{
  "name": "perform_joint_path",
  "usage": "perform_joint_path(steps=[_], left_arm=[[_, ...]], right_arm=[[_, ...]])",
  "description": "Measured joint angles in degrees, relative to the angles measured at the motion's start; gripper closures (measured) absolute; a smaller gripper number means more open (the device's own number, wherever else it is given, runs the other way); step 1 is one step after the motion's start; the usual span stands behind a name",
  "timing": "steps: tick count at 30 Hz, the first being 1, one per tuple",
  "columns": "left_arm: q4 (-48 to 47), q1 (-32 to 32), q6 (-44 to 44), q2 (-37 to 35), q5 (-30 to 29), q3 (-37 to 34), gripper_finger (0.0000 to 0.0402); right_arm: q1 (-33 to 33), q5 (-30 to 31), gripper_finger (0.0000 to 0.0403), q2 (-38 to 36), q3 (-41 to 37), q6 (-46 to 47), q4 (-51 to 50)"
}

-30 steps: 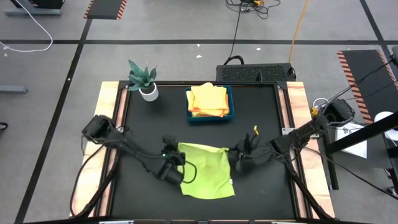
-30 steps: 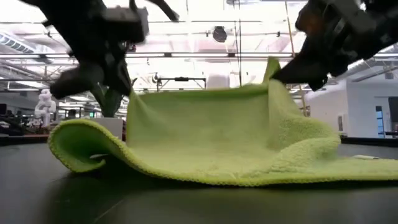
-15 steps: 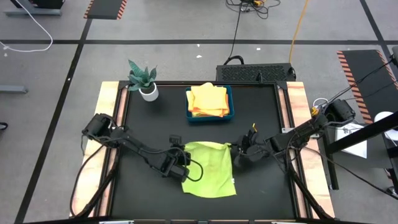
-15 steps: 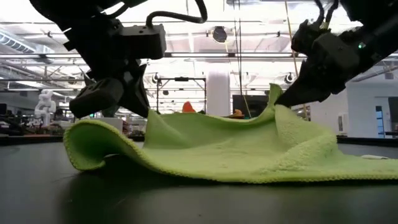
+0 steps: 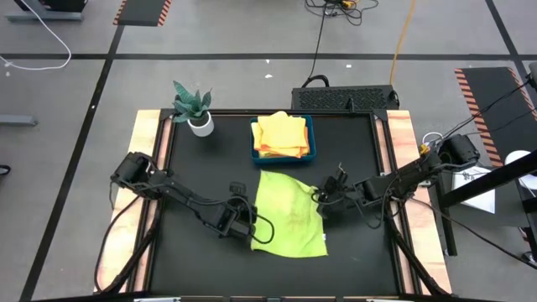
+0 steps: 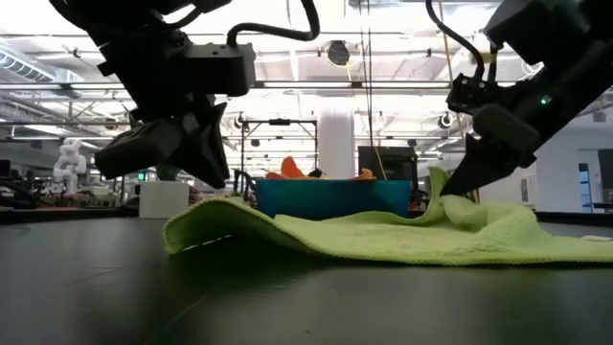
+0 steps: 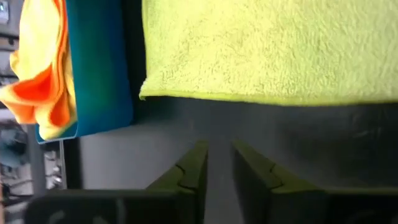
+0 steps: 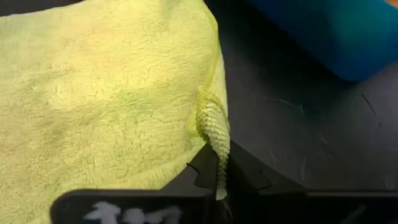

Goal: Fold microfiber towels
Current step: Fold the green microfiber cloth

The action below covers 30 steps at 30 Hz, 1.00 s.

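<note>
A lime green microfiber towel (image 5: 289, 214) lies spread on the black table, its far edge close to the blue tray (image 5: 283, 155). My left gripper (image 5: 249, 231) hovers at the towel's left edge. Its fingers (image 7: 193, 165) are slightly open with only bare table between them, and the towel's edge (image 7: 261, 96) lies just ahead. My right gripper (image 5: 319, 201) is at the towel's right edge, shut on it. More towels, yellow and orange (image 5: 281, 134), lie piled in the tray. My right gripper pinches a small pleat of the towel's right edge (image 8: 213, 127) between its two fingers, a short way from the far right corner. The fingers slant down from the table's right. The pinched bit stands up as a small peak (image 6: 442, 187); the rest lies on the table.
A potted plant (image 5: 193, 107) stands at the far left corner. A dark box (image 5: 344, 98) sits beyond the far edge. Bare black table shows to the left of the towel and along the near edge.
The towel's far edge, held up between both grippers a second ago, has come down and now lies flat toward the tray. Both grippers have sunk. The towel's left corner has dropped out of my left gripper, while my right gripper still has the right edge.
</note>
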Motion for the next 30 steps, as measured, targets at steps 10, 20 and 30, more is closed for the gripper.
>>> perform_joint_path(steps=[10,20,30], left_arm=[[4.99,3.86,-16.41,0.00,3.72,-0.03,0.0231],[31.77,17.15,-21.44,0.00,18.20,-8.14,0.0193],[35.91,23.92,-33.20,0.00,18.53,-12.41,0.0192]], right_arm=[[0.04,-1.65,0.0342,0.00,0.00,-1.32,1.64],[0.04,-1.64,0.0297,0.00,0.00,-0.74,1.62],[0.07,-1.66,0.0289,0.00,0.00,-0.74,1.65]])
